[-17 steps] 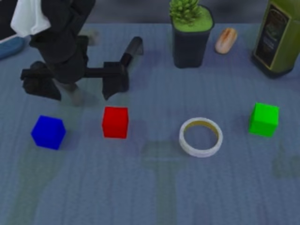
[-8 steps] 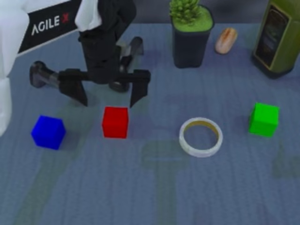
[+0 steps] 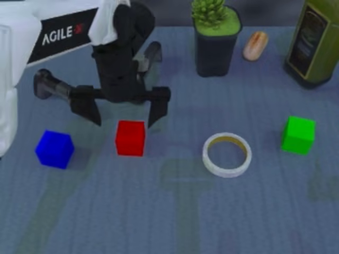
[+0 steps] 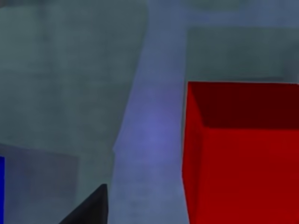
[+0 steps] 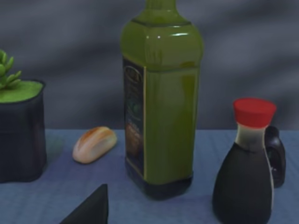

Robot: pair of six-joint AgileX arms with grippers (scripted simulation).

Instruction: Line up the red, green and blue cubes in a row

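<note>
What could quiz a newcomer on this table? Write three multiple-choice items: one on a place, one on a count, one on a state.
1. What lies between the red cube and the green cube?
A. a white tape ring
B. a bread roll
C. a potted plant

2. How many cubes are on the table?
A. two
B. three
C. four

3. How is the left gripper?
A. shut on the blue cube
B. shut on the red cube
C. open, holding nothing

Answers:
1. A: the tape ring sits in the row between them.
2. B: the top view shows red, green and the blue cube.
3. C: its fingers stand spread just behind the red cube, with nothing between them.
</note>
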